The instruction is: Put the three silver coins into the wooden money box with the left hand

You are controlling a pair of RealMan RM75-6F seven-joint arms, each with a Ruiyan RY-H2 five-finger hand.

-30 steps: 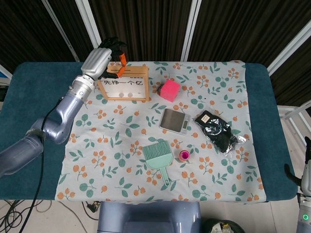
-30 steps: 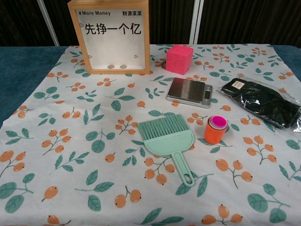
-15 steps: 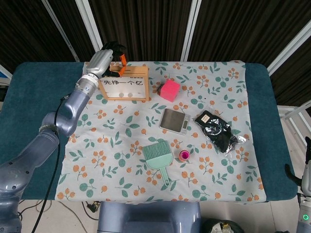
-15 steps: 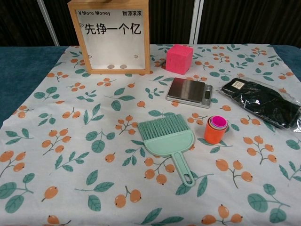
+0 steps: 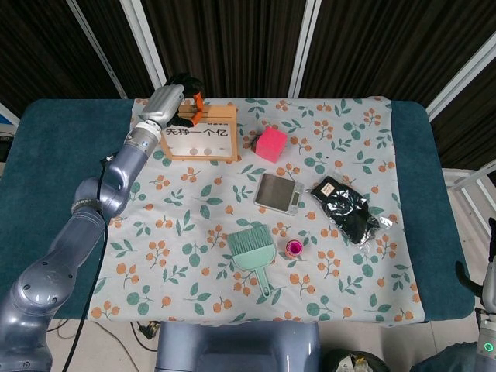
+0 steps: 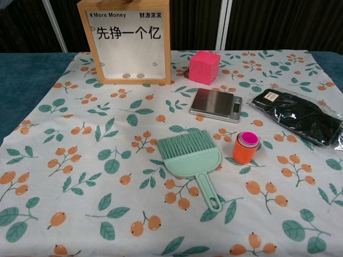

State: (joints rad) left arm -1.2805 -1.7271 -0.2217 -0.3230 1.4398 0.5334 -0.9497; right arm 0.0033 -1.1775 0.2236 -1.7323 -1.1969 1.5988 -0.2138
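— When you looked down from the head view, where was the left hand (image 5: 177, 94)?
— Upper left of the frame, over the back top edge of the wooden money box (image 5: 201, 133). Its dark fingers (image 5: 188, 82) curled down behind the box's rim; whether they pinched anything I could not tell. Two silver coins (image 5: 196, 146) showed inside, low behind the window. The right hand was at the right edge.
— And around the box?
— A pink cube (image 5: 271, 143) just to its right, a steel scale (image 5: 278, 193) at centre, a black bag (image 5: 346, 208) right of that, and a green brush (image 5: 252, 252) beside a small pink cup (image 5: 293, 249) lower down, all on the floral cloth (image 5: 155, 256). None touched the box.
— What did the chest view add?
— The box stood upright at upper left, its top cut off by the frame, so no hand showed. Both coins lay on its floor. The cube, scale, bag, brush and an orange cup stack (image 6: 245, 146) sat apart across the cloth.
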